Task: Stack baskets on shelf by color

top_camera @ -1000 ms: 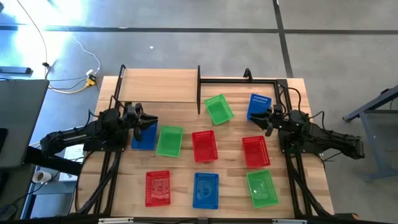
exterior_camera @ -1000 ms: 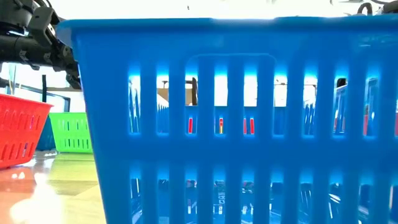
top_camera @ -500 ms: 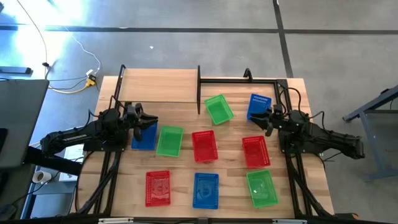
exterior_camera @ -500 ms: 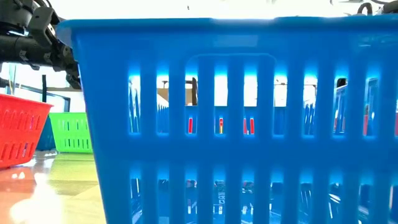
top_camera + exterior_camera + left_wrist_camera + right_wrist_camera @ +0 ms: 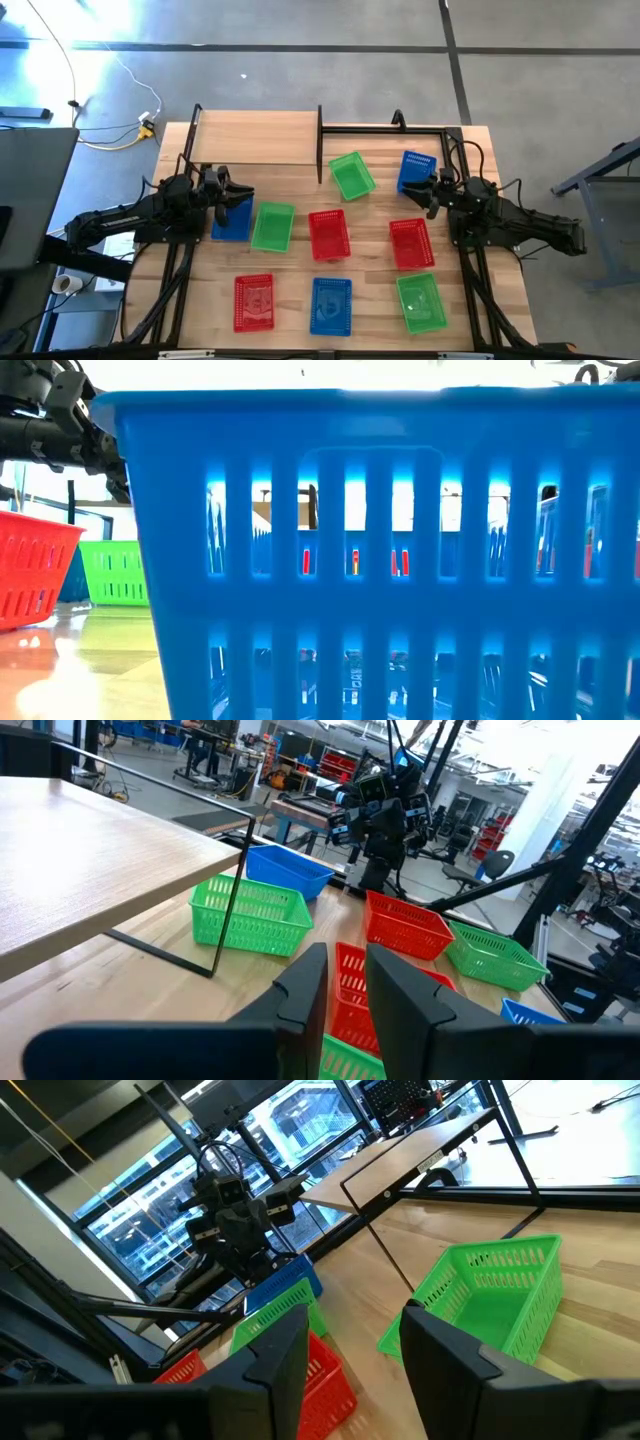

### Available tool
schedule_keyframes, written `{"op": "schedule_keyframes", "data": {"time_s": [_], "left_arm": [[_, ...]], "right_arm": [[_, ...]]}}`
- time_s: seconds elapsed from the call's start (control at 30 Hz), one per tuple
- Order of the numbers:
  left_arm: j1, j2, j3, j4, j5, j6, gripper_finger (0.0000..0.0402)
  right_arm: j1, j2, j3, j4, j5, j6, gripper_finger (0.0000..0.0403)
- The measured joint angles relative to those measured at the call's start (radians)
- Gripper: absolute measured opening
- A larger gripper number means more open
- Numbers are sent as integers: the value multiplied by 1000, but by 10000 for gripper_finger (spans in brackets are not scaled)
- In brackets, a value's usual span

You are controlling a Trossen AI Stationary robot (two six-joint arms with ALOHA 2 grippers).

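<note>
- 9 baskets, all on the tabletop, none on the shelf (image 5: 258, 136) yet: 3 red, 3 green, 3 blue, scattered in 3 loose rows.
- Far row: green basket (image 5: 351, 174) just off the shelf's right post and blue basket by the right gripper, both skewed.
- Middle row: blue basket (image 5: 231, 222), green basket (image 5: 272, 226), red basket (image 5: 328, 234), red basket (image 5: 411, 243).
- Near row: red (image 5: 254, 301), blue (image 5: 331, 304), green (image 5: 420, 302). The near blue one fills the low view.
- Handling, my read: thin lattice plastic, light, walls flex under a pinch, smooth enough to slip. Best hold is 1 finger inside, 1 outside a short-end rim, near its middle.
- Orientation: all open side up. Long axes mostly run near-to-far on the table; the far green one is turned clearly diagonal, the far blue one slightly.
- Left gripper (image 5: 232, 196) sits over the far end of the middle-row blue basket. Fingers (image 5: 400, 1003) show a narrow gap with nothing between them in the wrist view.
- Right gripper (image 5: 428, 192) is between the far blue and the right-hand red basket. Fingers (image 5: 445, 1355) are apart, empty.
- Shelf is bare, at the far left of the table.
</note>
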Motion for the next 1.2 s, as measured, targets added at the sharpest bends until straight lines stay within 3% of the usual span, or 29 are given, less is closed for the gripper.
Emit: {"op": "schedule_keyframes", "data": {"time_s": [0.4,0.6,0.8,1.2], "left_arm": [[0,0,0,1,-13,-8,62],[0,0,0,1,-65,-140,62],[0,0,0,0,-105,-429,62],[0,0,0,38,-139,-440,62]], "right_arm": [[0,0,0,0,0,0,145],[0,0,0,0,0,0,145],[0,0,0,0,0,0,145],[0,0,0,0,0,0,145]]}}
